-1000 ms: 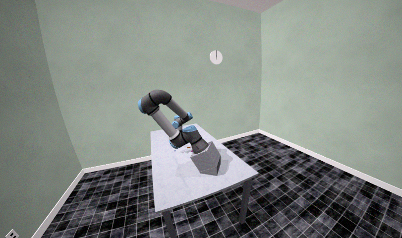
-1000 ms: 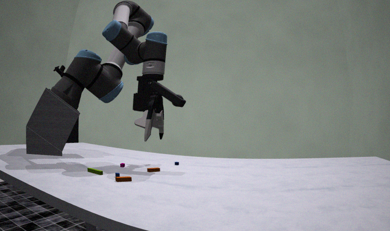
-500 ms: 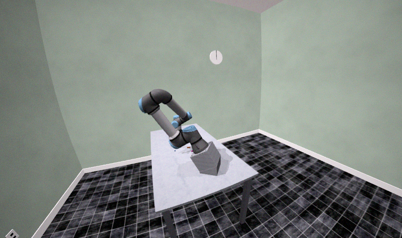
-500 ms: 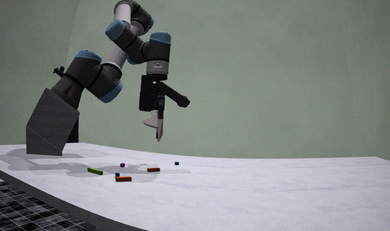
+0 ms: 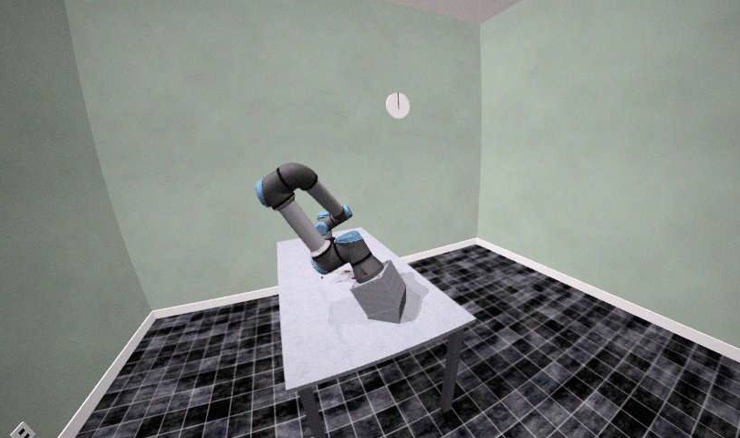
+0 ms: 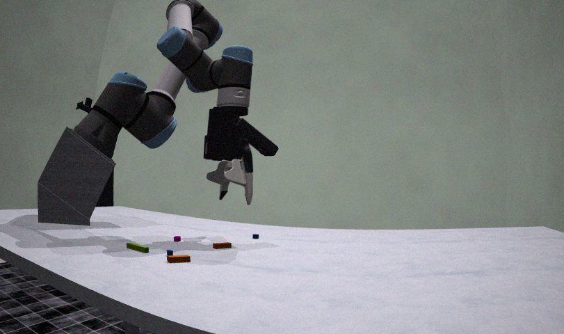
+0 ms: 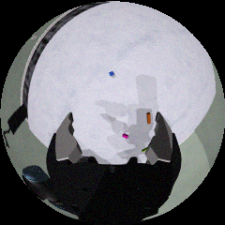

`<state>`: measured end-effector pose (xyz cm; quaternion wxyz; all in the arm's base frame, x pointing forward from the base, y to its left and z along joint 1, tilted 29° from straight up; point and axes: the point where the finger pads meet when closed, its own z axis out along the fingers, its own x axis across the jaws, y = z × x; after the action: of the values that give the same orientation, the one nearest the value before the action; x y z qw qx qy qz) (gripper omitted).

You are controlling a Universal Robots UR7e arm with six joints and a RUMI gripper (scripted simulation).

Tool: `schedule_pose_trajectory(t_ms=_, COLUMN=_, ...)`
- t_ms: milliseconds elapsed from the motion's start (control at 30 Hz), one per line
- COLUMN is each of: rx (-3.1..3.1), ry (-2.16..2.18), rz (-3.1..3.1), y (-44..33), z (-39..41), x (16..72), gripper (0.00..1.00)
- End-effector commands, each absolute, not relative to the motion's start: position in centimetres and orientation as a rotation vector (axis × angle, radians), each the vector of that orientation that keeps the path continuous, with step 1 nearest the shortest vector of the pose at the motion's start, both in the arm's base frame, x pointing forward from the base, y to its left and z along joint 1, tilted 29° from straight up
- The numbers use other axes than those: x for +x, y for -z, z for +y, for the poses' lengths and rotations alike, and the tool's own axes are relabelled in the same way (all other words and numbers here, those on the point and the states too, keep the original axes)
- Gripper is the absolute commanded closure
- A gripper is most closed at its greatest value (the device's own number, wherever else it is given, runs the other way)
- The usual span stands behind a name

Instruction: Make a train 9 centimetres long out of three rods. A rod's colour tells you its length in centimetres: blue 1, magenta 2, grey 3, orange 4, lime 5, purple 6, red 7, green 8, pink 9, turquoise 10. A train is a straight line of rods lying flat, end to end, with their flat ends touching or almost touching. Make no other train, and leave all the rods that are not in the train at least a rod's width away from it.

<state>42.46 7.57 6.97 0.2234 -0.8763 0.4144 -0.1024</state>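
My gripper [image 6: 236, 199] [image 7: 113, 112] is open and empty, high above the table. An orange rod [image 5: 347, 271] [image 6: 222, 245] [image 7: 148, 118] lies apart, near the right finger in the wrist view. Another orange rod [image 6: 179, 259] lies nearer the exterior camera, with a small blue rod [image 6: 170, 252] just behind it. A lime rod [image 6: 137, 247] [image 7: 144, 150] lies to their left in that view, partly hidden by a finger in the wrist view. A magenta rod [image 5: 354, 277] [image 6: 176, 239] [image 7: 125, 136] lies further back. Another blue rod [image 5: 321, 276] [image 6: 255, 236] [image 7: 112, 73] lies alone.
The rods lie on the white table [image 5: 314, 347] [image 6: 400, 285] [image 7: 70, 61]. The arm's grey base block [image 5: 381, 296] [image 6: 71, 181] stands on it, left of the rods in the exterior view. The table's near left edge shows there. Shadows of the arm fall around the rods.
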Motion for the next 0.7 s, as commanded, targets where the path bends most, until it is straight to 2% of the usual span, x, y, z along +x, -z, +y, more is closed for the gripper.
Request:
schedule_pose_trajectory(t_ms=0, rx=-2.515, ry=0.332, rz=0.939, y=-7.4, z=7.9, x=42.9, gripper=0.0)
schedule_pose_trajectory(t_ms=667, rx=-2.719, ry=0.476, rz=0.309, y=-8.2, z=9.0, x=43.7, gripper=0.0)
